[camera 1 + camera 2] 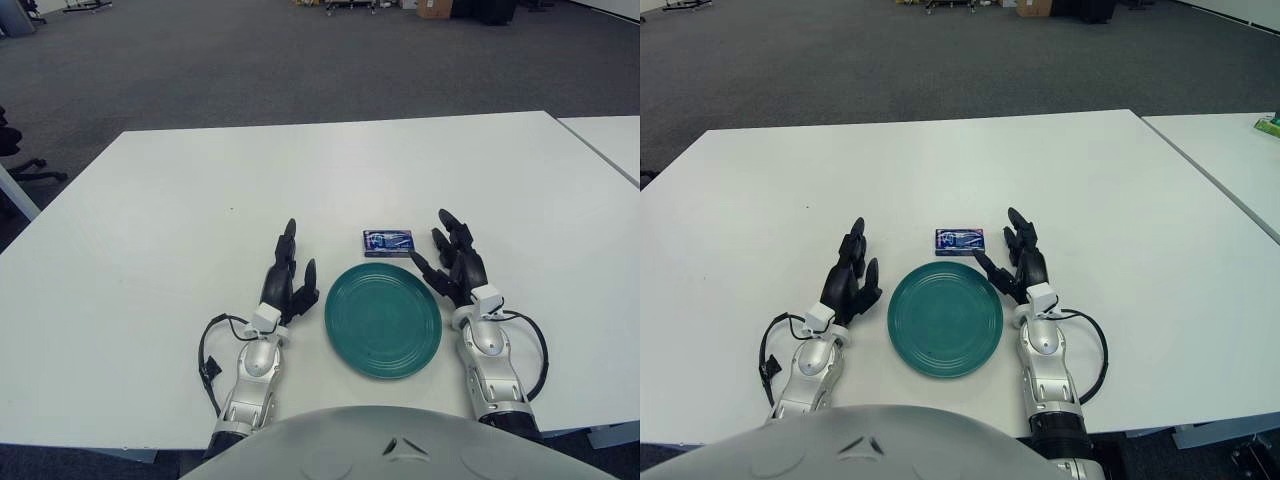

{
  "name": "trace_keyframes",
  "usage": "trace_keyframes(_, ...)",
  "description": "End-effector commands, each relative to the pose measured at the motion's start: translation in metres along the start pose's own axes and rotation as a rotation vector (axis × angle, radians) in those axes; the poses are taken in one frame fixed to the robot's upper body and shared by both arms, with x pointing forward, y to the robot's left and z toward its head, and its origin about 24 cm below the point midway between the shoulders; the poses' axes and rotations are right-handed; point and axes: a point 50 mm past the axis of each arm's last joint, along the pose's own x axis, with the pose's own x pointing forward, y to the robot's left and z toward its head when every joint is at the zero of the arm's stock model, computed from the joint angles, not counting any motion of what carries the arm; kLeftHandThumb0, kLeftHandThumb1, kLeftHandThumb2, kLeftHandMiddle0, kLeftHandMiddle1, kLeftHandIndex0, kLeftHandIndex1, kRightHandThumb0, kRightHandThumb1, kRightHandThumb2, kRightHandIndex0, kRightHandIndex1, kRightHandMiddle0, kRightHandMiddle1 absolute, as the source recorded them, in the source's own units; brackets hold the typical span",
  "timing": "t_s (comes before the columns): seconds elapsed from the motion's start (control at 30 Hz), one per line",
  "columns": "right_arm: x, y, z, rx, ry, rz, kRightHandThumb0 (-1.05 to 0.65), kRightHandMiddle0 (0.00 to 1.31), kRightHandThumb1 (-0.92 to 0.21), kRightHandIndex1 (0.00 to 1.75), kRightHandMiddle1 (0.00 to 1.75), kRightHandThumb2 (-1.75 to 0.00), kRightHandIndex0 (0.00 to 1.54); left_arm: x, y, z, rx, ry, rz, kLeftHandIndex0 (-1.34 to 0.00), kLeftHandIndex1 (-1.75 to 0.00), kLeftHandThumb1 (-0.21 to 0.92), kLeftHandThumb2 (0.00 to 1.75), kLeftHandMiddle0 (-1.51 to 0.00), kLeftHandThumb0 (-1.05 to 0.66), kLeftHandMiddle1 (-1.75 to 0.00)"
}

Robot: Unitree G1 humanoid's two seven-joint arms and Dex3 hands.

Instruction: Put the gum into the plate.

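A small blue pack of gum point(388, 242) lies flat on the white table just beyond the far rim of a round teal plate point(383, 319). The plate holds nothing. My right hand point(452, 262) shows just right of the plate, fingers spread and pointing away from me, a short way right of the gum and holding nothing. My left hand point(288, 278) shows to the left of the plate, fingers also extended and holding nothing.
The white table point(200, 200) reaches well beyond the plate on every side. A second white table point(610, 140) adjoins at the right. Grey carpet and an office chair point(15, 150) lie past the far and left edges.
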Motion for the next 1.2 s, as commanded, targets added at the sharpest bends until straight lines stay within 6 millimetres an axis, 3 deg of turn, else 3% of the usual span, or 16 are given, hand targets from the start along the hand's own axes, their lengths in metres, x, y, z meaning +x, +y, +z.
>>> trace_keyframes(0.0, 0.001, -0.013, -0.022, -0.041, 0.180, -0.028, -0.81, 0.00, -0.82, 0.00, 0.35, -0.18, 0.23, -0.005, 0.003, -0.017, 0.019, 0.094, 0.009, 0.00, -0.12, 0.92, 0.78, -0.07, -0.87, -0.01)
trace_keyframes(0.17, 0.021, -0.018, 0.014, -0.233, 0.034, 0.001, -0.82, 0.00, -0.84, 0.01, 0.35, -0.19, 0.25, -0.002, 0.001, -0.017, 0.018, 0.082, -0.003, 0.00, -0.12, 0.92, 0.76, -0.06, -0.88, -0.01)
trace_keyframes(0.27, 0.029, -0.015, 0.045, -0.486, -0.110, 0.051, -0.84, 0.00, -0.88, 0.02, 0.40, -0.19, 0.28, -0.002, 0.000, -0.017, 0.012, 0.084, -0.009, 0.00, -0.10, 0.92, 0.74, -0.05, -0.88, 0.00)
trace_keyframes(0.5, 0.052, -0.005, 0.070, -0.805, -0.260, 0.123, -0.84, 0.00, -0.92, 0.04, 0.50, -0.22, 0.33, 0.000, -0.003, -0.021, 0.011, 0.089, 0.007, 0.00, -0.17, 0.92, 0.70, -0.08, -0.88, -0.01)
trace_keyframes(0.7, 0.072, 0.019, 0.087, -1.020, -0.346, 0.198, -0.80, 0.00, -0.90, 0.01, 0.53, -0.20, 0.28, 0.003, -0.005, -0.023, -0.002, 0.076, 0.015, 0.00, -0.23, 0.92, 0.65, -0.11, -0.90, -0.02)
trace_keyframes(0.9, 0.079, 0.026, 0.081, -1.138, -0.304, 0.280, -0.78, 0.00, -0.91, 0.00, 0.53, -0.20, 0.25, 0.003, -0.008, -0.019, -0.006, 0.058, 0.015, 0.00, -0.22, 0.92, 0.62, -0.10, -0.90, -0.01)
trace_keyframes(1.0, 0.078, 0.035, 0.059, -1.220, -0.280, 0.351, -0.78, 0.00, -0.90, 0.00, 0.52, -0.19, 0.24, 0.002, -0.009, -0.019, -0.008, 0.053, 0.018, 0.00, -0.24, 0.92, 0.61, -0.12, -0.89, -0.02)
trace_keyframes(1.17, 0.074, 0.045, 0.041, -1.260, -0.285, 0.400, -0.77, 0.00, -0.89, 0.00, 0.50, -0.18, 0.24, 0.001, -0.011, -0.018, -0.009, 0.045, 0.012, 0.00, -0.27, 0.92, 0.62, -0.14, -0.89, -0.02)
